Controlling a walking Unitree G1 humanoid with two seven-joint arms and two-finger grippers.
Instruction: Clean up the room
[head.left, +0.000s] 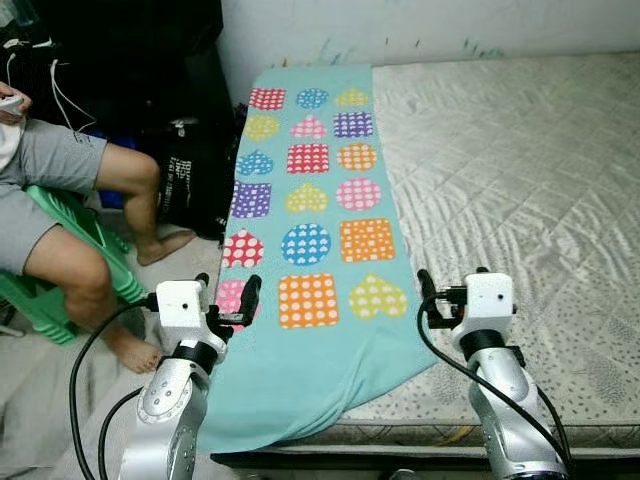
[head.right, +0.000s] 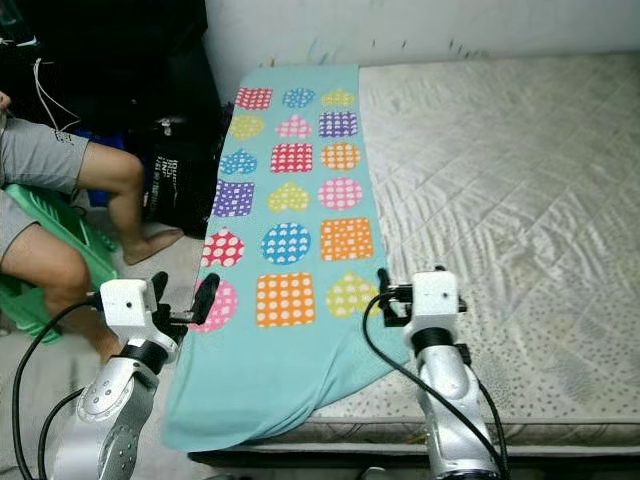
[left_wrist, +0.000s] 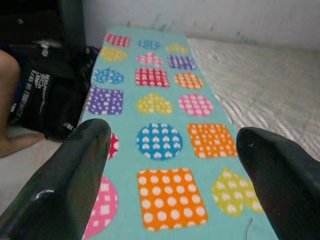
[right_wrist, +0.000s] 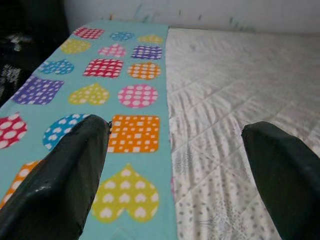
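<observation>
1. The left gripper (head.left: 228, 297) and the right gripper (head.left: 428, 297) both hover with fingers spread and empty.
2. Between them and just ahead, the turquoise blanket (head.left: 320, 240) lies flat along the mattress (head.left: 520, 180), its near end hanging over the edge.
3. The cleaning seems barely started; the blanket probably remains to be folded.
4. Beyond the left gripper sits a person (head.left: 70, 230).
</observation>
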